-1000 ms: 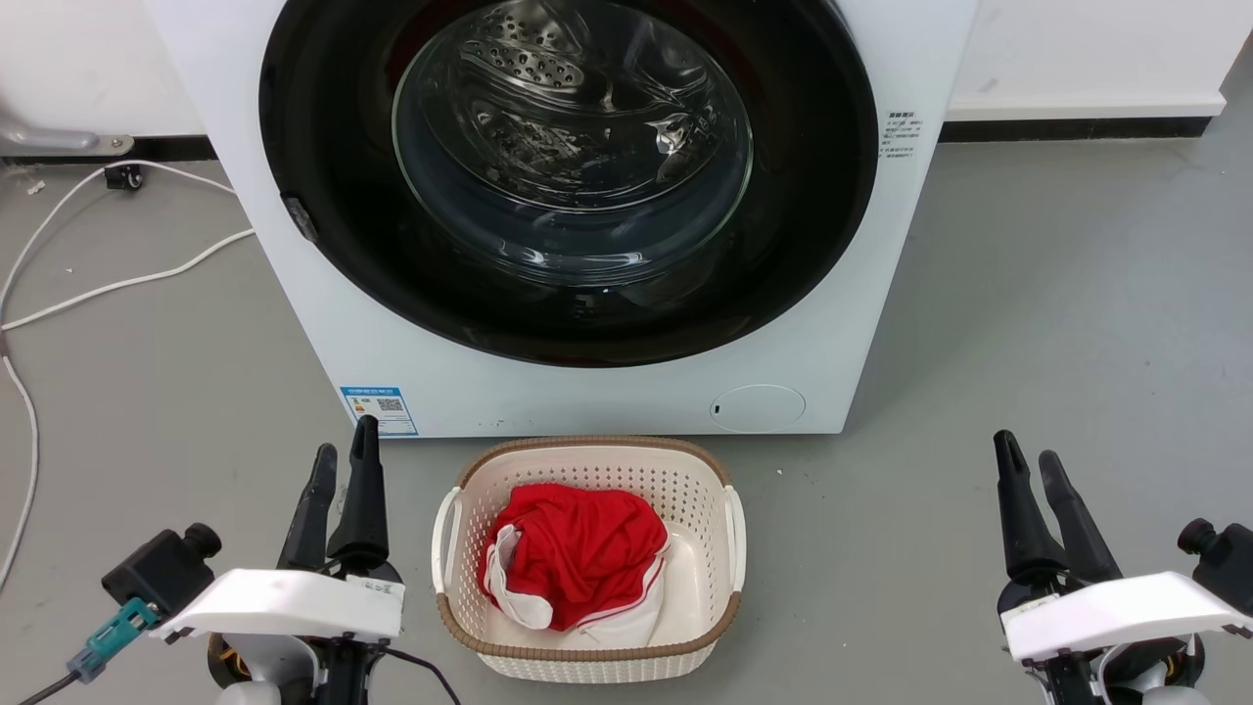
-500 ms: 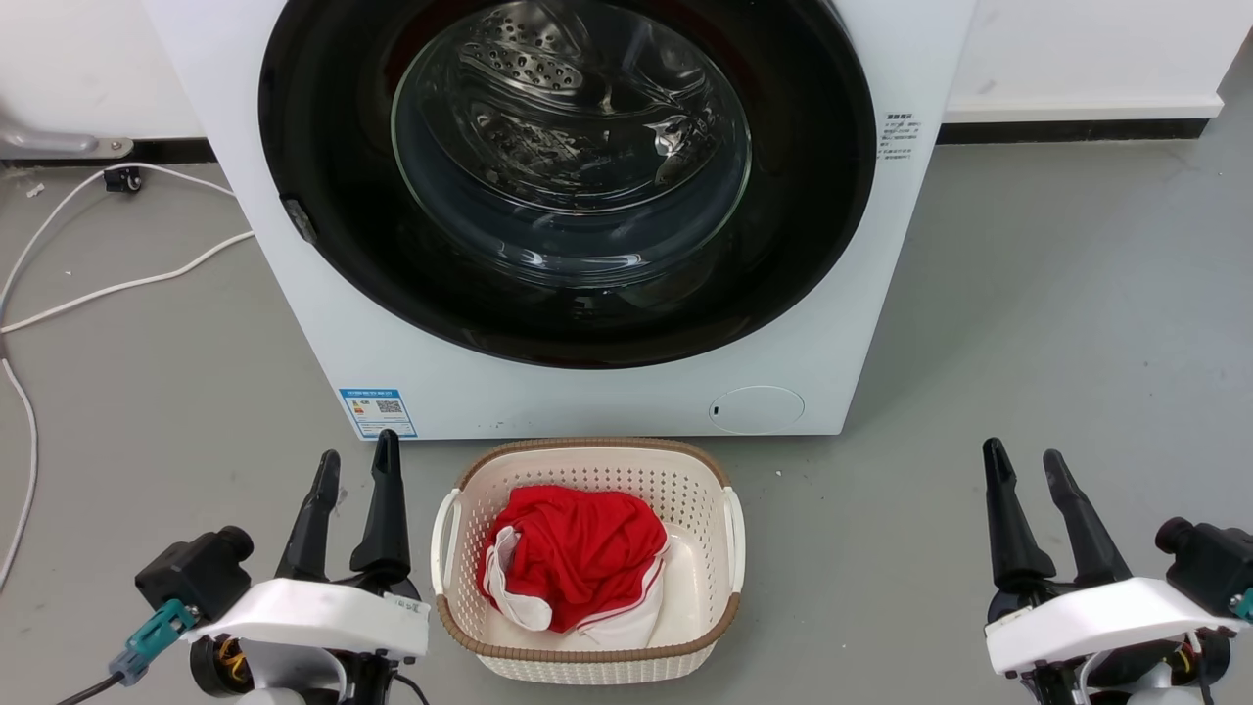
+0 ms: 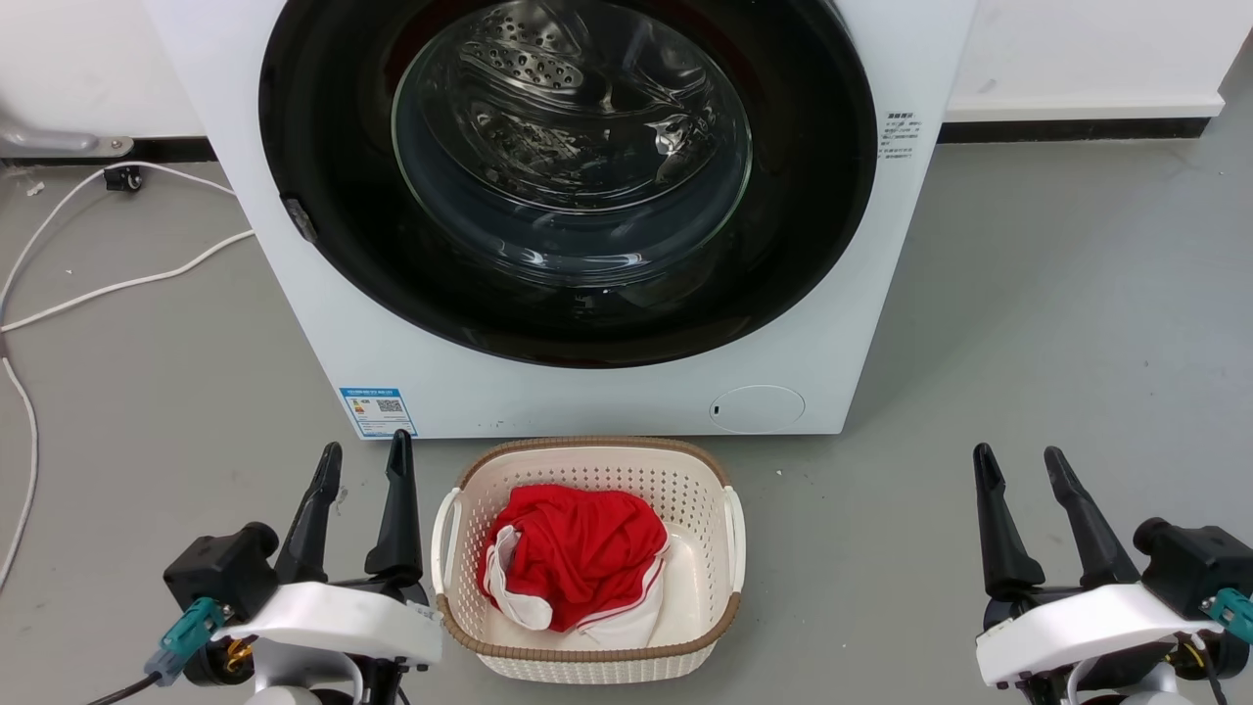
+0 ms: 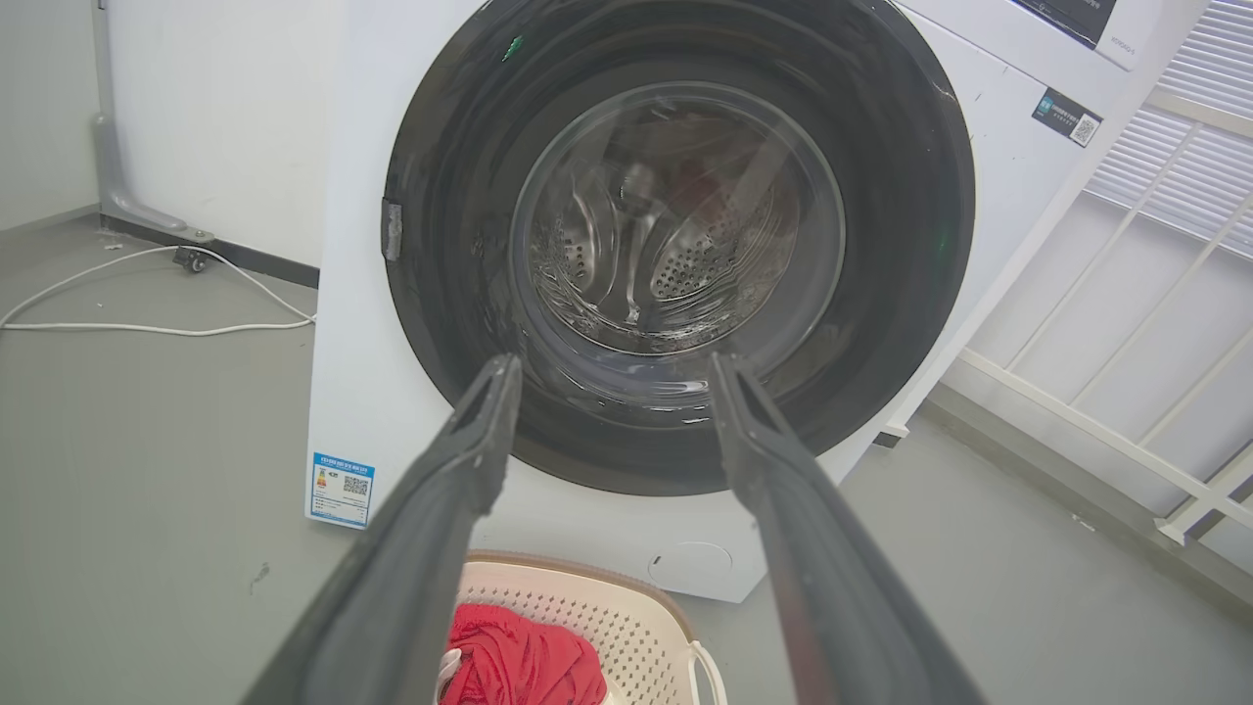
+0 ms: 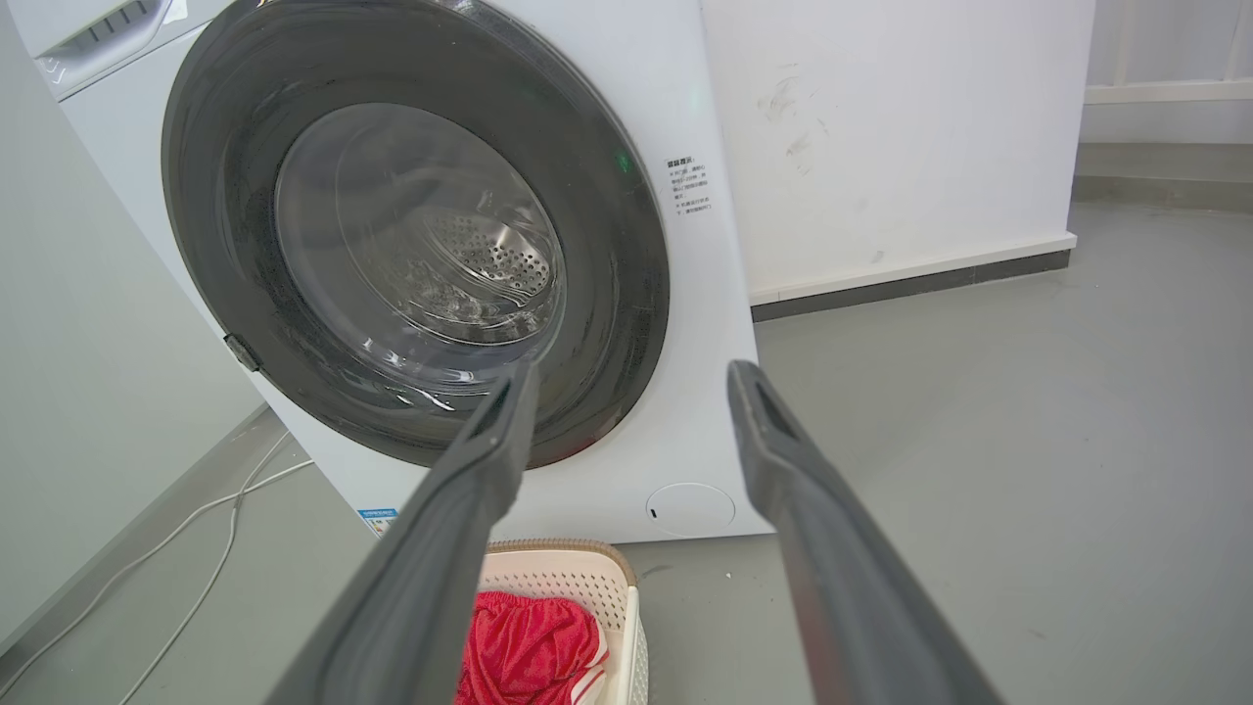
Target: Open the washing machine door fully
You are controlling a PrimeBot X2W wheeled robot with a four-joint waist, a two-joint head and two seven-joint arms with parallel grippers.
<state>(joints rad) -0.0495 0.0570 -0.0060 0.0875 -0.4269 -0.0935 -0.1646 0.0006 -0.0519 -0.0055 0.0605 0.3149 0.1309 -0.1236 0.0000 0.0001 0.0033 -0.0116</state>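
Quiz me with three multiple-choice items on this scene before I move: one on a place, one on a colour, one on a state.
1. Where is the basket relative to the machine?
A. on top of it
B. on the floor in front of it
C. behind it

2. What colour is the cloth in the basket?
A. blue
B. green
C. red with white trim

3. What state is the door in?
A. shut
B. half open
C. fully open

Answers:
1 B: it stands on the floor below the machine's front, between the left claw and the right claw.
2 C: red folds with white edging show.
3 A: the door lies flush against the machine's front in all three views.
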